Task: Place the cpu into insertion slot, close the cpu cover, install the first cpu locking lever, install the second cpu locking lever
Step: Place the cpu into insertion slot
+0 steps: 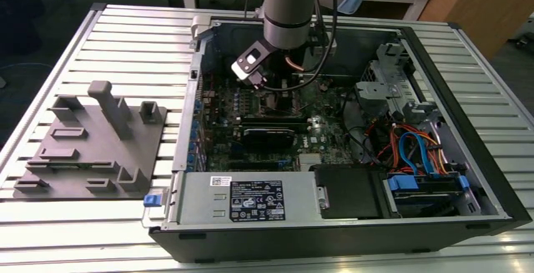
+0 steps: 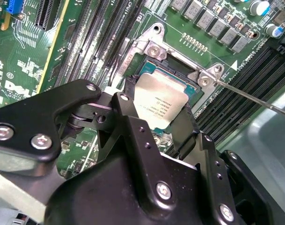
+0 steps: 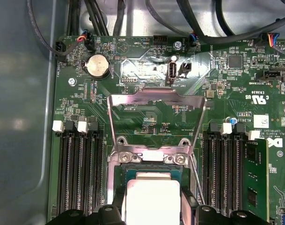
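Gripper (image 2: 157, 111) clamped on one cpu (image 2: 161, 96) | over one insertion slot (image 2: 179, 76) | one cpu cover (image 3: 154, 96) raised open

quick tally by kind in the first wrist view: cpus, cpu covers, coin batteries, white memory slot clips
cpu: 1
cpu cover: 1
coin battery: 1
white memory slot clips: 4
total: 7
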Tool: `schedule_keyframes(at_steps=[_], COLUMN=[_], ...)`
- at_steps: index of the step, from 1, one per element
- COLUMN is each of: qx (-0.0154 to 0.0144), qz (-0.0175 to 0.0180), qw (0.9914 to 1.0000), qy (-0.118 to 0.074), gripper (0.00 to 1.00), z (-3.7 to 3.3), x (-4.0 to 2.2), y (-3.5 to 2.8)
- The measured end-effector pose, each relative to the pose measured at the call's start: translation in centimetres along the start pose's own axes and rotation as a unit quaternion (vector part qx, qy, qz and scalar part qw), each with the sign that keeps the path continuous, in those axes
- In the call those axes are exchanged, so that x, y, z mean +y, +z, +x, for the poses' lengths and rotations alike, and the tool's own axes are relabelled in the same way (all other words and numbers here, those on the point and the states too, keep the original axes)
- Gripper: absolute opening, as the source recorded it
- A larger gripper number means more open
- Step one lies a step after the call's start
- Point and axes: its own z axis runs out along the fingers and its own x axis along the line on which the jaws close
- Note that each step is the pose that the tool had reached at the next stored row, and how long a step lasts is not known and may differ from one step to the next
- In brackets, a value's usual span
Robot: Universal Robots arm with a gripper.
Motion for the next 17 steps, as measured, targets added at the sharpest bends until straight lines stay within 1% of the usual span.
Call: schedule_keyframes(at_steps=[4,10,15,17], qx=[-0.0005,-0.0007,-0.0012,-0.0007], qz=[0.0001,0.0001,0.0004,0.0], qw=[0.99999,0.99999,0.99999,0.99999], qy=[0.004,0.005,0.005,0.005], gripper=[0.54,0.54,0.54,0.54], z=[-0.01,0.03,0.01,0.04], x=[-0.01,-0.03,-0.06,-0.06], y=[0.15,0.53,0.54,0.47])
